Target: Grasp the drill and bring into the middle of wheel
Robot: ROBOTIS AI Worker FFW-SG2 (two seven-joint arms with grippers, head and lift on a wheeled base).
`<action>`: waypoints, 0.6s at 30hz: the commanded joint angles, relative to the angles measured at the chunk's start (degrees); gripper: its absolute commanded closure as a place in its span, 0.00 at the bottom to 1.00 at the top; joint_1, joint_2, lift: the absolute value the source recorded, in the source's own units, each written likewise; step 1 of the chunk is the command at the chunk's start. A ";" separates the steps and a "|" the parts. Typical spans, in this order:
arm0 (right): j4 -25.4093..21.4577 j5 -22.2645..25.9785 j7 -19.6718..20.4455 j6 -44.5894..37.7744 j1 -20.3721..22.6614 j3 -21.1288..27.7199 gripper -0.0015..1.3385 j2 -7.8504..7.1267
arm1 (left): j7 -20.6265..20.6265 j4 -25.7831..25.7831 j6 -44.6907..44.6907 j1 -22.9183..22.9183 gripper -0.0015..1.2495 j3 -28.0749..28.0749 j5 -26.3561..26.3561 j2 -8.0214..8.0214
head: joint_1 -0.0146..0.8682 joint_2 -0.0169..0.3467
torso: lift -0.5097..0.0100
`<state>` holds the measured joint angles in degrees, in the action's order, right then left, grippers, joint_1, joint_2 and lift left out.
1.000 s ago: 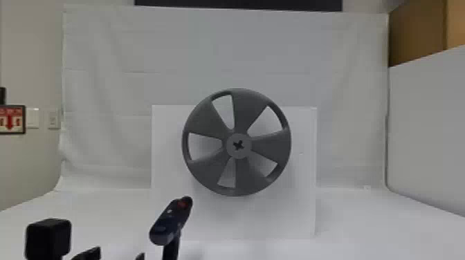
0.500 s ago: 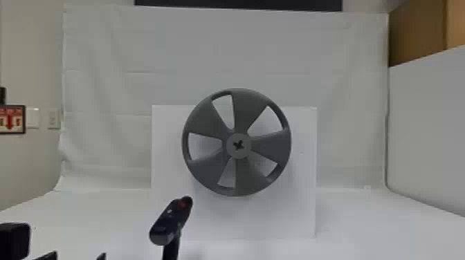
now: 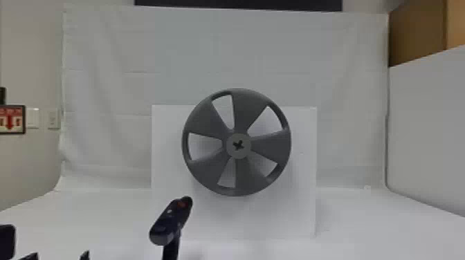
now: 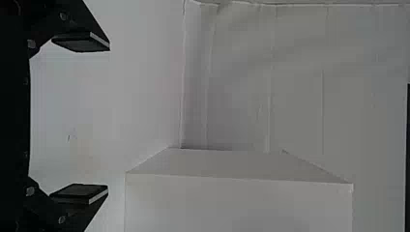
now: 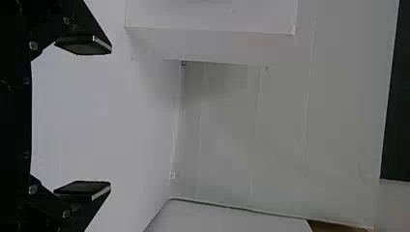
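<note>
Key relation: we had the drill (image 3: pixel 171 221) just to the robot's right of the left gripper (image 3: pixel 59 256) in the head view, with a short gap between, nothing touching. We logged the left gripper as wide open and holding nothing, both fingers well apart in its own wrist view. Right gripper (image 5: pixel 111 118): also spread wide, empty. We judged the left arm nearer and the one to use.

Drill body slanted, rear end low and toward the robot, nose up and to the right, roughly toward the wheel (image 3: pixel 242 121). Handle ran down out of the head view, so we couldn't tell what its foot rested on. We figured the coming move called for a rightward shift to bring the fingers around the handle; coming in off line might tip or twist it. Grasp not made yet, by our read.

Wheel: grey, five-spoked, upright on the front of a white block (image 3: pixel 166 138), hub (image 3: pixel 242 154) marked with a dark cross. We took that hub as the target.

Surface was a white counter (image 3: pixel 380 224). Behind it we noted a creased white sheet (image 3: pixel 207 41), a red-and-white sign (image 3: pixel 12 119) at left, a brown box (image 3: pixel 417 34) upper right.
</note>
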<state>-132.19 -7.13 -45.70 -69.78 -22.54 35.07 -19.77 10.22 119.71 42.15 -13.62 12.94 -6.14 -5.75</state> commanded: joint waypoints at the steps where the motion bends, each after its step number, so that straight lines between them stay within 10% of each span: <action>1: 0.00 0.10 0.00 0.00 0.04 0.17 0.22 -0.01 | 0.06 0.00 -0.22 -0.10 0.19 -0.29 -0.19 -0.06 | 0.02 0.05 | 0.20; 18: 0.00 0.36 0.00 0.00 0.22 0.44 0.22 -0.18 | 1.38 0.00 -0.40 -0.36 0.19 -0.55 0.34 -0.06 | 0.02 0.05 | 0.20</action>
<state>-132.19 -6.82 -45.70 -69.78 -22.40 35.50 -19.93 11.33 119.71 41.75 -13.86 12.36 -5.99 -5.80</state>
